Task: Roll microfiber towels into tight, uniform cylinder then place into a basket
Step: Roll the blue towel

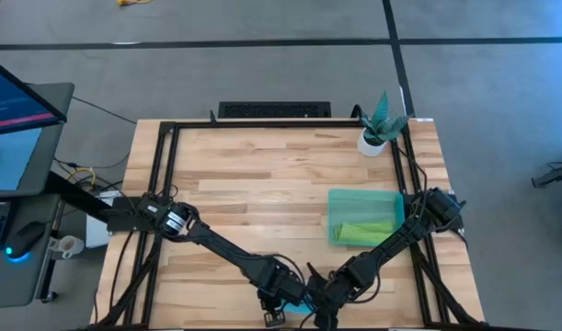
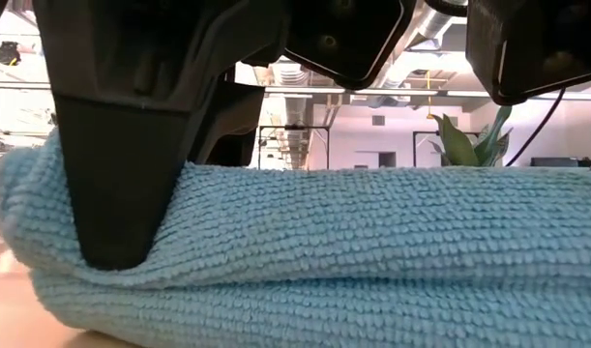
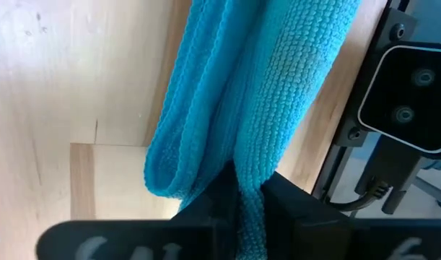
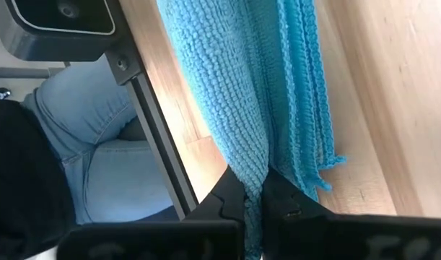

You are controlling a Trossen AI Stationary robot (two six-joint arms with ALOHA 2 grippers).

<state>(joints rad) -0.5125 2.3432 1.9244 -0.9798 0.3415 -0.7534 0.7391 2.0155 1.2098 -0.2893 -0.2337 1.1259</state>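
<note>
1. From overhead we see both grippers meet at the table's [image 1: 262, 175] near edge; the turquoise towel [image 1: 299, 304] barely shows between them.
2. Wrist views show more: left gripper [image 3: 245, 198] and right gripper [image 4: 254, 195] each pinch a towel fold.
3. The lime towel [image 1: 368, 230] lies in the basket [image 1: 340, 198].
</note>
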